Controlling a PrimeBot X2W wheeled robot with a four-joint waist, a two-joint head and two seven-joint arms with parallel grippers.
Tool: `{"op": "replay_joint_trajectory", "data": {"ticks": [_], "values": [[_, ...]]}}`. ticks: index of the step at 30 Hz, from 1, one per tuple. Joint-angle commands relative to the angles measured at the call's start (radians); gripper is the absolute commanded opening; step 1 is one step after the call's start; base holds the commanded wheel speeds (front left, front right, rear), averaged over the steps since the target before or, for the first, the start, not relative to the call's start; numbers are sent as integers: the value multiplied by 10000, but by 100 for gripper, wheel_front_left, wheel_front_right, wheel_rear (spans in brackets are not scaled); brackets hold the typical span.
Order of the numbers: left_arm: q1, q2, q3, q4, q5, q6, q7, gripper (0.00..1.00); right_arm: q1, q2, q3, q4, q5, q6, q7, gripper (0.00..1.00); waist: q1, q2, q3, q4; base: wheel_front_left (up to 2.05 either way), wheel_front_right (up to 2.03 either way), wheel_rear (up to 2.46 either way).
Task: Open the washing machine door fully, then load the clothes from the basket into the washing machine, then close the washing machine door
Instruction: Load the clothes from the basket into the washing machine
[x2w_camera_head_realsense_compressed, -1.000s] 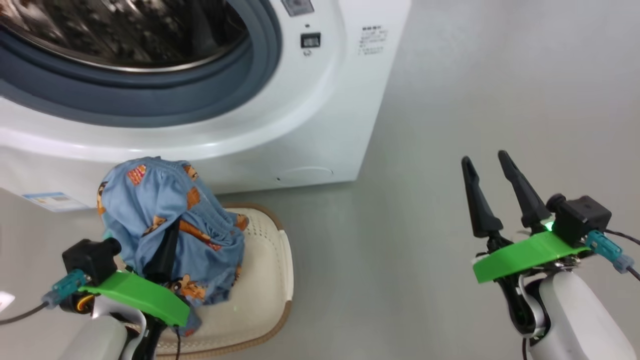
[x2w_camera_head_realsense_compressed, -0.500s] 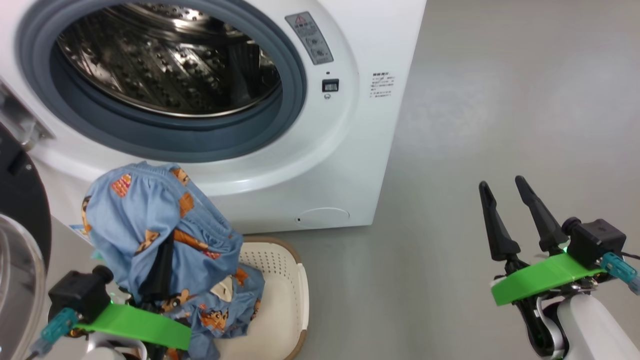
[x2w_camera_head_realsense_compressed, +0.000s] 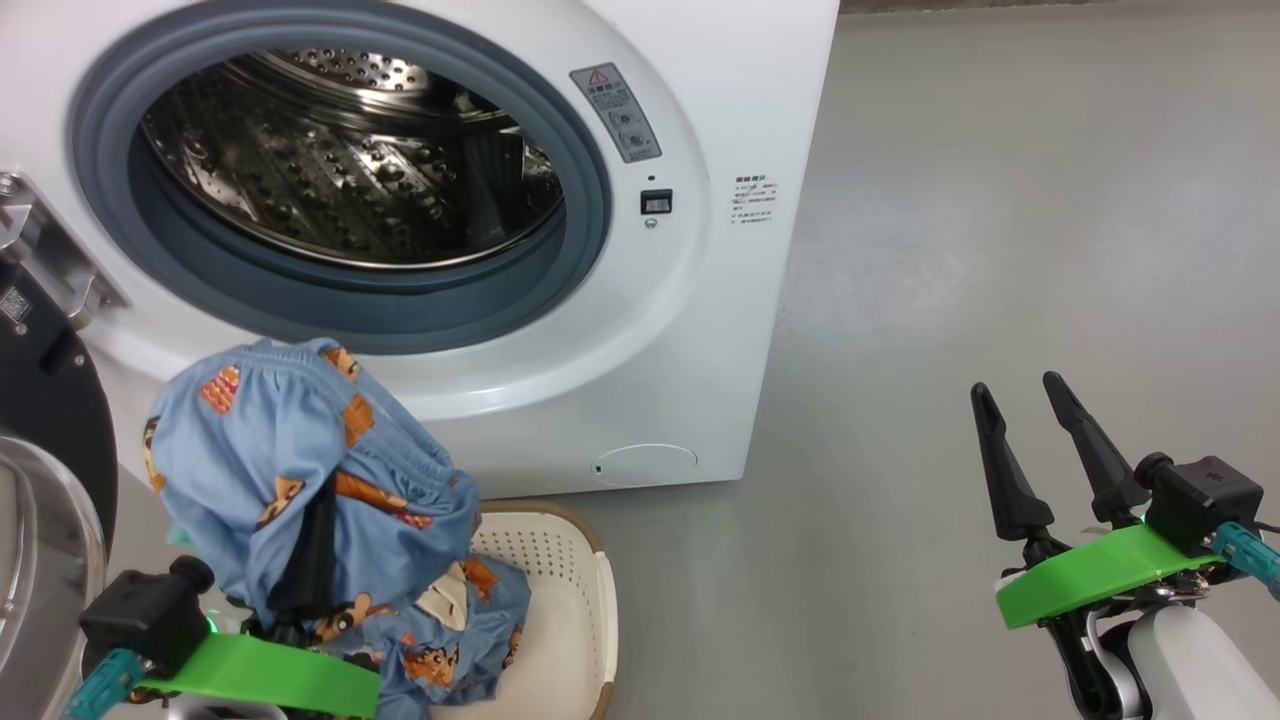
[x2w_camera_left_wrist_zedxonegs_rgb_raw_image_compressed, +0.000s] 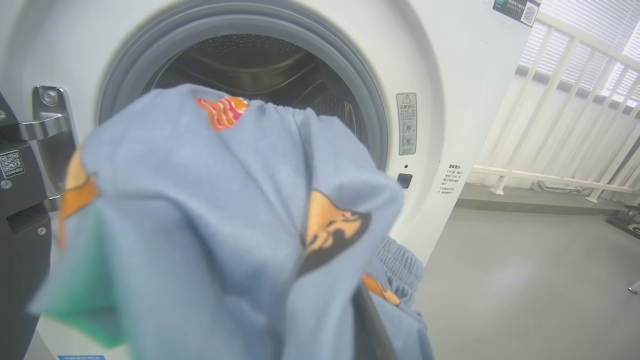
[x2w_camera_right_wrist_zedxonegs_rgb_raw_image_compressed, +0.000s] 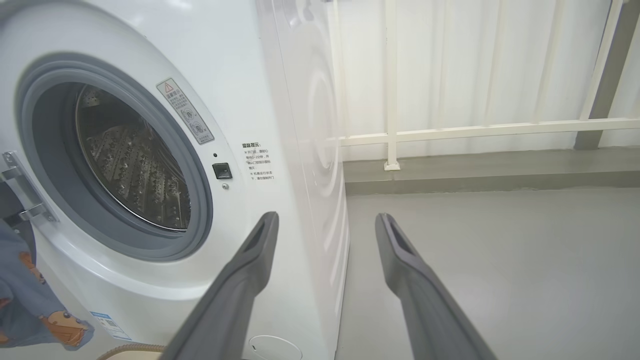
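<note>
**Grippers.** The left gripper (x2w_camera_head_realsense_compressed: 318, 520) is pressed together on the clothes (x2w_camera_head_realsense_compressed: 270, 450), with the blue fabric draped over its fingers. The right gripper (x2w_camera_head_realsense_compressed: 1017, 385) is spread and holds nothing, well apart from the work, above the floor (x2w_camera_head_realsense_compressed: 950, 250).

**Position.** The clothes are held raised above the basket (x2w_camera_head_realsense_compressed: 565, 600), in front of and below the mouth of the washing machine (x2w_camera_head_realsense_compressed: 700, 330). The washing machine door (x2w_camera_head_realsense_compressed: 50, 420) is swung open at the left.

**Hazards.**
- The lower folds of the bundle hang into the basket. It is judged that they could snag on the rim and drag or tip the basket as the bundle is carried upward.
- The bundle is wide and loose. A trailing hem could be left across the grey gasket (x2w_camera_head_realsense_compressed: 590, 200) and be trapped when the door is shut.
- The hold is taken on a small part of a heavy drape, so slippage onto the floor is possible.
- The left wrist view is largely covered by fabric, so the approach to the opening is poorly observed from that arm.
- The door hinge lies close at the left, and contact with it is to be avoided.

**Containers.** In the basket, the hanging folds and a cream patch are seen, and its right side is bare perforated plastic. In the visible part of the drum (x2w_camera_head_realsense_compressed: 350, 190), no clothing is seen.
</note>
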Motion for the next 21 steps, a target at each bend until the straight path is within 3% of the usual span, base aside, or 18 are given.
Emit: {"op": "replay_joint_trajectory", "data": {"ticks": [1,21], "values": [[-143,325,435,-341,80,56,-53,0,-15,-161,230,-270,188,46,-94,100,0,0,-17,-14,0,0,0],[-980,329,278,147,159,-116,-40,0,-87,-187,271,-301,161,46,-94,100,0,0,171,-174,0,0,0]]}}
